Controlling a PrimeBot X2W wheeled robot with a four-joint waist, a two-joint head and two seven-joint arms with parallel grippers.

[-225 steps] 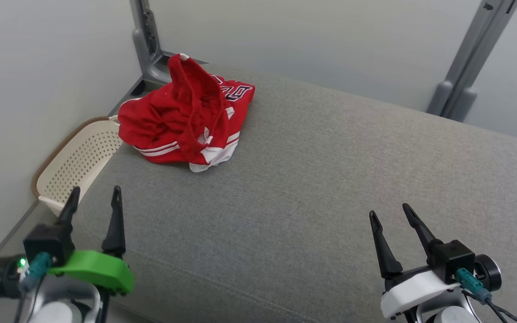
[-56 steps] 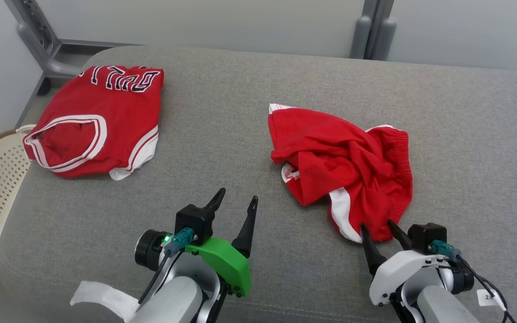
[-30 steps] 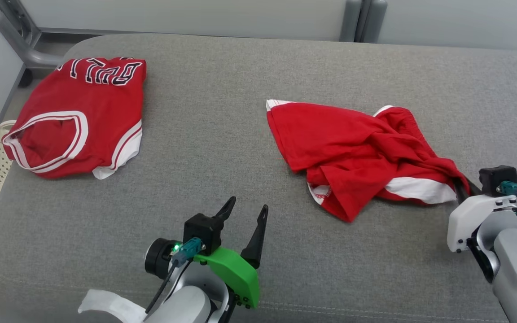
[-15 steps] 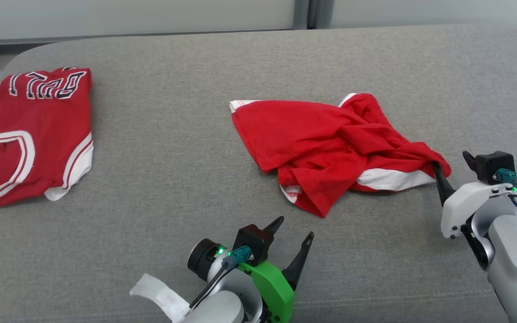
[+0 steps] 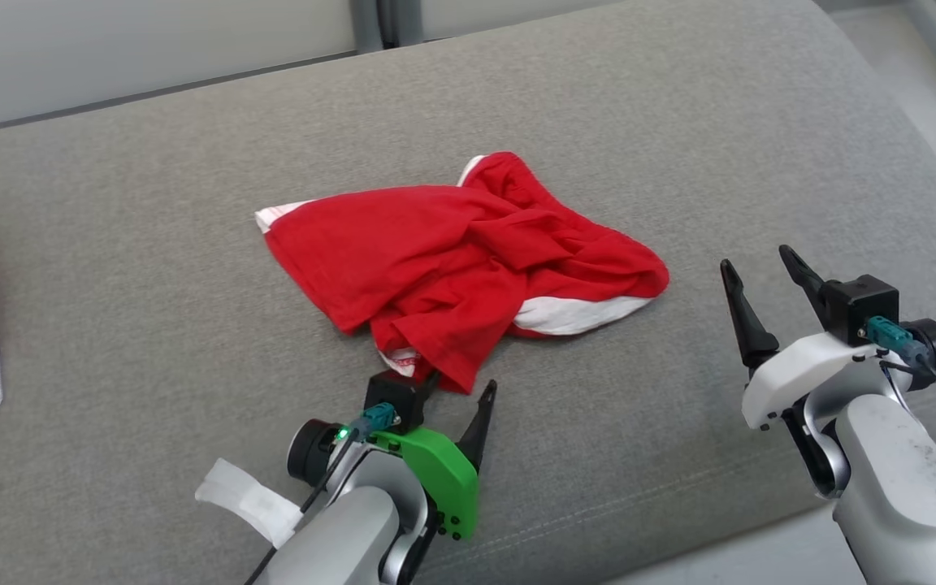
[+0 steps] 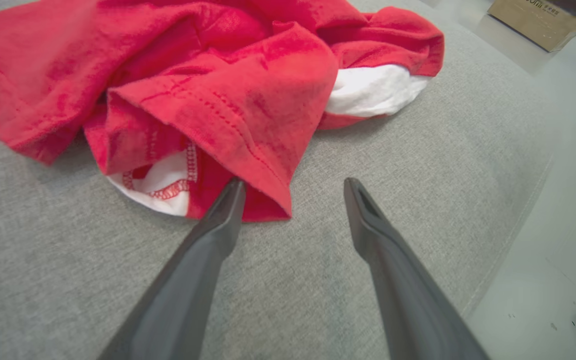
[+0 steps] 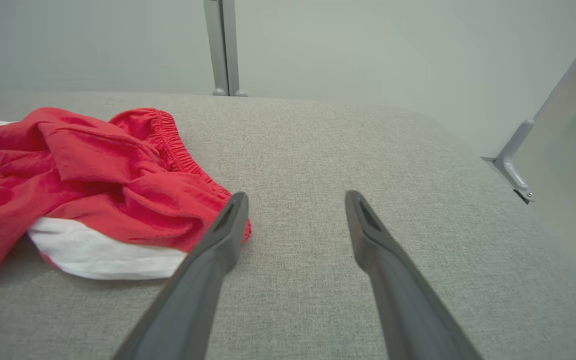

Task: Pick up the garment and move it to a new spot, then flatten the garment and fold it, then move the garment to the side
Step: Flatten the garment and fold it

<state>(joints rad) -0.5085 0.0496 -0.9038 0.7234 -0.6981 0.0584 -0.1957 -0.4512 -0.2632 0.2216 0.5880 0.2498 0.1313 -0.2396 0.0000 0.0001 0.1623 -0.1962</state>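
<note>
The head camera looks down on the grey couch (image 5: 639, 122). Both wrist cameras sit low, close over it; all share the red garment (image 5: 435, 252).

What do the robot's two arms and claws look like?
Each ends in two long, dark, pointed fingers. The left gripper has a bright green bracket, the right gripper a white one. Both carry a teal cable plug, on pale grey arms.

Right gripper (image 5: 756, 257) has let go of the garment (image 5: 435, 252).
</note>
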